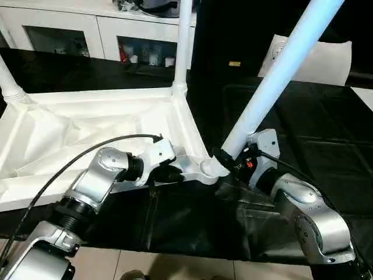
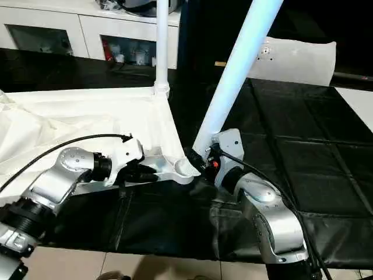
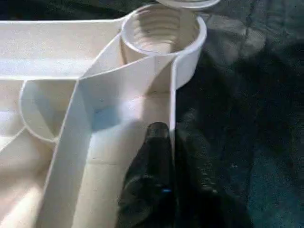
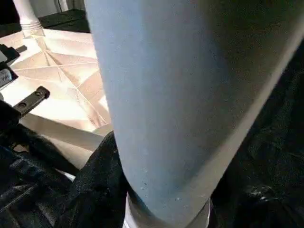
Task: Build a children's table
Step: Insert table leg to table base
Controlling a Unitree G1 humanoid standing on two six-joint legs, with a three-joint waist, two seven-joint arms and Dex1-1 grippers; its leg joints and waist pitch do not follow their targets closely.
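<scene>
Right gripper (image 1: pixel 228 158) clamps a tilted leg (image 1: pixel 280 70) just beside the empty corner socket (image 1: pixel 208 169); left gripper (image 3: pixel 166 142) pinches the upturned tabletop's (image 1: pixel 87 134) near rim. Risk — the slanted leg may cross-thread or shove the tabletop sideways.

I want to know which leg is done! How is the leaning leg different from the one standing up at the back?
The leaning leg tilts, held in the right end effector, its end beside the empty socket. The back leg stands upright, seated in its corner. Both are white tubes.
</scene>
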